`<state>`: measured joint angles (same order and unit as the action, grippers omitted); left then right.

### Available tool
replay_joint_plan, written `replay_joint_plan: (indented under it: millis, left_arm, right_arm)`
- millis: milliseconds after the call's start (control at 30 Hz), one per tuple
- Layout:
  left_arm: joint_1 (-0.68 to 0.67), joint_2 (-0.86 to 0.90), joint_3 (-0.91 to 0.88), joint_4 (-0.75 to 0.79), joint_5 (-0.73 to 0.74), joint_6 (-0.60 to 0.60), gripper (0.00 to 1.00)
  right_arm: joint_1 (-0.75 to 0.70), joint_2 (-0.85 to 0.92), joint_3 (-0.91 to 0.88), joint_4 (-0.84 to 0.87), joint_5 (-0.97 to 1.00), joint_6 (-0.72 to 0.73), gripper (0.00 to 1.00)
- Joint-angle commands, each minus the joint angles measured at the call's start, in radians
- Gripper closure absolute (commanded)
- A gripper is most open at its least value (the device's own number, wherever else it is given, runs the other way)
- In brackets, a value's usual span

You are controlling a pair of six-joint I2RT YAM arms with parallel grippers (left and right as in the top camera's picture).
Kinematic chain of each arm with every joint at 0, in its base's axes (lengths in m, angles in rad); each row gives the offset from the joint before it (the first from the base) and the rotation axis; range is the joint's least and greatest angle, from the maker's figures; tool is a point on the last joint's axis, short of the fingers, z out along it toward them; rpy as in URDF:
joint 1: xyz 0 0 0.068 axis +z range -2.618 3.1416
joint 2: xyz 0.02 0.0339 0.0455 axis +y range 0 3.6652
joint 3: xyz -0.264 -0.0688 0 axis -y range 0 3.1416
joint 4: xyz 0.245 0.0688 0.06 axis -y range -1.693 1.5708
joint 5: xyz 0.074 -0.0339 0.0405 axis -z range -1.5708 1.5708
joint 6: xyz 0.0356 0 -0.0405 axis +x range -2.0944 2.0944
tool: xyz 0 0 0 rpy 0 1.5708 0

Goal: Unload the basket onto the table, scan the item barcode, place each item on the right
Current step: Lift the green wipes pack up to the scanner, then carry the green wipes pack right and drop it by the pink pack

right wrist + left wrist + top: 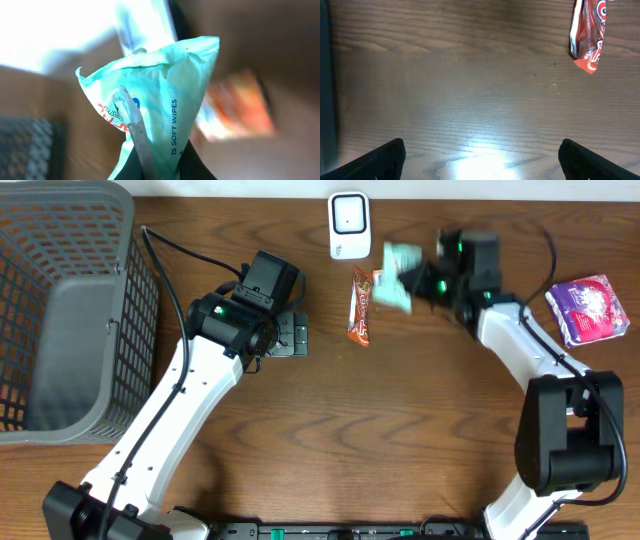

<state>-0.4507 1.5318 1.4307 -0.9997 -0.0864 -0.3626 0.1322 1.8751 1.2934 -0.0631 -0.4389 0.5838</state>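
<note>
We see the right gripper (422,283) clamped shut on a mint-green pack of soft wipes (398,275), held above the brown wooden table (400,440) near its far edge, close to the white barcode scanner (348,225). The left gripper (292,335) hangs with its fingers spread wide, holding nothing. An orange-red snack wrapper (361,305) lies between the arms. The grey plastic mesh basket (60,430) at the left edge shows only its own floor. A purple packet (587,310) lies by the right edge.

The desk (470,100) is smooth, grained wood with a soft sheen. The wipes pack (170,115) is crinkled, glossy plastic film, and the snack wrapper (589,35) is shiny too. The basket (30,300) is matt grey plastic mesh.
</note>
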Motion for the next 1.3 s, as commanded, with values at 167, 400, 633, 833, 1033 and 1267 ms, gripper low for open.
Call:
replay_joint_plan:
  millis: [167,400,633,833,1033,1267]
  left_arm:
    - [0.000,0.000,-0.002,-0.006,-0.019,-0.005,0.02]
    - [0.000,0.000,-0.002,-0.006,-0.019,-0.005,0.02]
    - [0.000,0.000,-0.002,-0.006,-0.019,-0.005,0.02]
    - [0.000,0.000,-0.002,-0.006,-0.019,-0.005,0.02]
    - [0.000,0.000,-0.002,-0.006,-0.019,-0.005,0.02]
    - [0.000,0.000,-0.002,-0.006,-0.019,-0.005,0.02]
  right_arm:
    - [0.138,0.066,0.194,0.221,0.252,0.235,0.99]
    - [0.163,0.349,0.496,0.177,0.253,0.265,0.99]
    - [0.147,0.483,0.700,0.048,0.254,0.216,0.99]
    - [0.093,0.449,0.763,-0.129,0.297,0.084,0.99]
    - [-0.069,0.336,0.799,-0.487,0.507,0.005,0.99]
    - [-0.341,0.277,0.799,-0.793,0.576,-0.122,0.99]
